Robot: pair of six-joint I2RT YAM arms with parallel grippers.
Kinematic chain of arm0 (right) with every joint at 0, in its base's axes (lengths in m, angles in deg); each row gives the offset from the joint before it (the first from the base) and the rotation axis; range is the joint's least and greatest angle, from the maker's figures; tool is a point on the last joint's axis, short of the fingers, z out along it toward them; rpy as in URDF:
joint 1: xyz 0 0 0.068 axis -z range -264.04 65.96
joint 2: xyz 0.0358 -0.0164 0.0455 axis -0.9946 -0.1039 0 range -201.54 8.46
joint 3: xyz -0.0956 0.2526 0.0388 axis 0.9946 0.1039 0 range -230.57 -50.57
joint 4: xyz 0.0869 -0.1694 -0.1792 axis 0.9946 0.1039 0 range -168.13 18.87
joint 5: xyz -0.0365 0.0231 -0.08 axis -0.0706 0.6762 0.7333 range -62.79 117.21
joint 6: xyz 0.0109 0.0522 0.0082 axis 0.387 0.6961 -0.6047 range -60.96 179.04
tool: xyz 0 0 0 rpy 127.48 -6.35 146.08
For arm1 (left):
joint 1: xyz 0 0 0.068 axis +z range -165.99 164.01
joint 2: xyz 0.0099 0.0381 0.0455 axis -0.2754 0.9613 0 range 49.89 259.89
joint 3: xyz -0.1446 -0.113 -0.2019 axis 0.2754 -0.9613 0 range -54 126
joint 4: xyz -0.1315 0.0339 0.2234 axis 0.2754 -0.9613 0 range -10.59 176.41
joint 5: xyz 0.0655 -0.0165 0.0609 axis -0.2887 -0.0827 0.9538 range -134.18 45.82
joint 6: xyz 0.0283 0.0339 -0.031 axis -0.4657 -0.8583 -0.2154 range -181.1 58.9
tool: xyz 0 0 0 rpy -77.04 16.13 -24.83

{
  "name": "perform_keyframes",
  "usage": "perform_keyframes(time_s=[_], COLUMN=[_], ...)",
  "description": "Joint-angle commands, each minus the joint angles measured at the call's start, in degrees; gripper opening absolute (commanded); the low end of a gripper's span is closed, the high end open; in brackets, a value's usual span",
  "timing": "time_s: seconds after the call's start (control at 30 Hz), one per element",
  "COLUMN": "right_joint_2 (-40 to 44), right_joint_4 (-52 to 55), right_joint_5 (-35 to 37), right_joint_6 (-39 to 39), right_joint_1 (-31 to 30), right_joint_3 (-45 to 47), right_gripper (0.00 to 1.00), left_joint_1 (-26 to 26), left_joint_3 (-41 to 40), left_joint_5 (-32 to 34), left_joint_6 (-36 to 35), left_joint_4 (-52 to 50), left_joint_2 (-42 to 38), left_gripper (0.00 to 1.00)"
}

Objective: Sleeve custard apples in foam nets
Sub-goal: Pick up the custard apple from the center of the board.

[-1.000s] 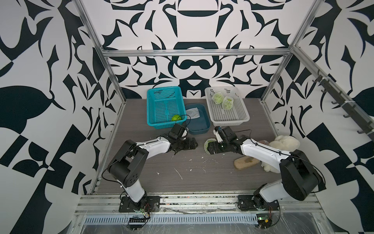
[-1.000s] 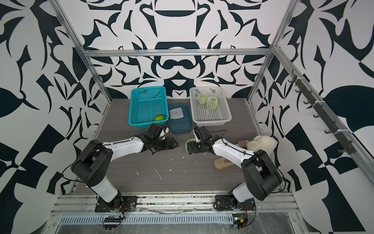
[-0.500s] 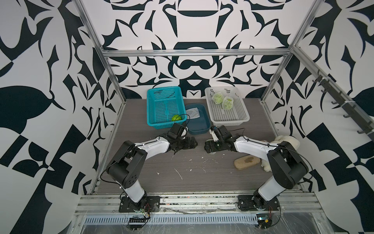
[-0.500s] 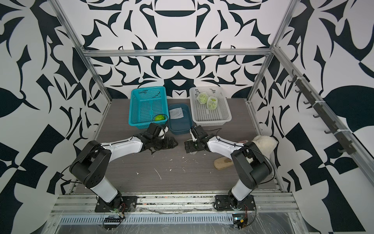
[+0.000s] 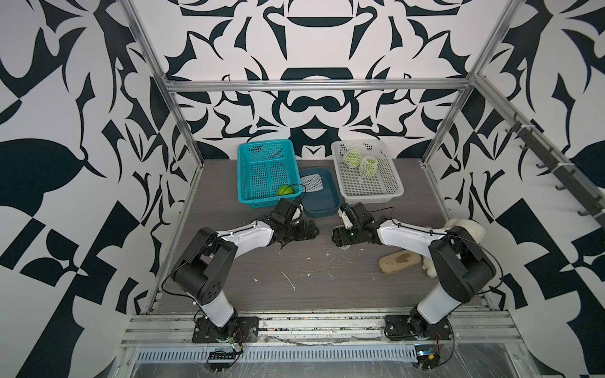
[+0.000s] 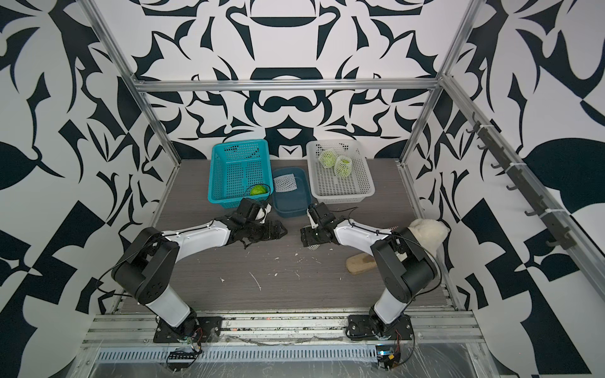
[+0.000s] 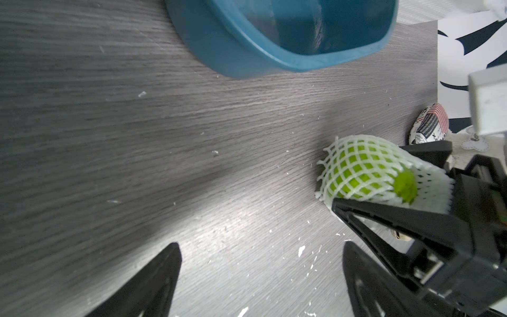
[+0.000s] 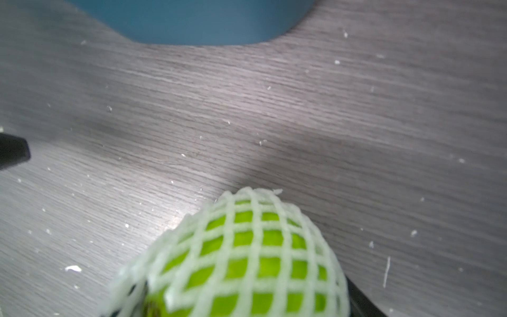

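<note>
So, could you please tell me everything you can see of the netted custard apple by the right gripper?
The custard apple is round and bright green, sleeved in a white foam net with diamond holes. The soft net stretches tight over it and trails loose past a green stub at one end. It lies sideways, seemingly resting on the grey table, between the fingers of the right gripper; one finger touches the net, but a firm grip cannot be told.

Holds a green custard apple [image 8: 270, 240], sleeved in white foam net [image 8: 247, 192], between the jaws of the right claw [image 8: 247, 299]. Faces a blurred blue tub [image 8: 192, 19] beyond grey, crumb-flecked tabletop [image 8: 329, 123]; black tip [image 8: 13, 153] off aside.
</note>
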Motion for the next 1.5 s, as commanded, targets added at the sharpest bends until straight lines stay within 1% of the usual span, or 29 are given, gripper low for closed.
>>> perform_keyframes(time_s=[0.0,0.13,0.23,0.33,0.47,0.57,0.77,0.97,1.13,1.27,1.47], right_joint_2=[3.34,6.06,8.08,9.67,10.89,10.77,8.7,7.78,6.47,5.48,5.62], right_joint_4=[0.35,1.88,3.32,4.57,6.05,6.67,7.07,8.87,11.08,11.68,11.51], right_joint_5=[-0.21,-3.68,-7.66,-12.23,-17.98,-22.49,-32.05,-34.73,-34.03,-34.38,-34.47], right_joint_6=[2.18,5.54,7.66,8.37,8.29,8.44,10.02,8.53,6.62,6.28,6.28], right_joint_1=[-0.13,0.43,1.38,2.02,2.16,2.23,2.16,2.11,2.11,2.14,2.1], right_joint_3=[-1.5,-3.19,-5.53,-8.84,-14.43,-18.93,-28.31,-37.19,-43.07,-45.83,-47.02], right_gripper=[0.75,0.74,0.73,0.71,0.7,0.69,0.67,0.67,0.66,0.65,0.65], left_joint_1=[0.47,1.36,2.69,3.7,4.27,4.58,6.35,7.52,7.58,7.58,7.54], left_joint_3=[-1.48,-1.96,-3.03,-3.99,-5.78,-7.31,-10.16,-12.81,-13.51,-13.93,-15.13], left_joint_5=[-0.38,0.11,1.6,4.94,8.53,11.81,13.18,13.77,14.54,14.46,14.15], left_joint_6=[-0.01,0.6,1.67,2.54,2.68,3.33,6.07,7.89,8.22,8.5,9.14], left_joint_4=[0.67,1.88,3.62,4.69,6.61,7.24,9.37,10.52,10.52,10.52,10.82], left_joint_2=[-1.61,-2.35,-4.06,-6.31,-10.14,-12.18,-14.13,-15.6,-16.86,-17.74,-18.36], left_gripper=[0.94,0.94,0.95,1.0,1.0,1.0,1.0,1.0,1.0,1.0,1.0])
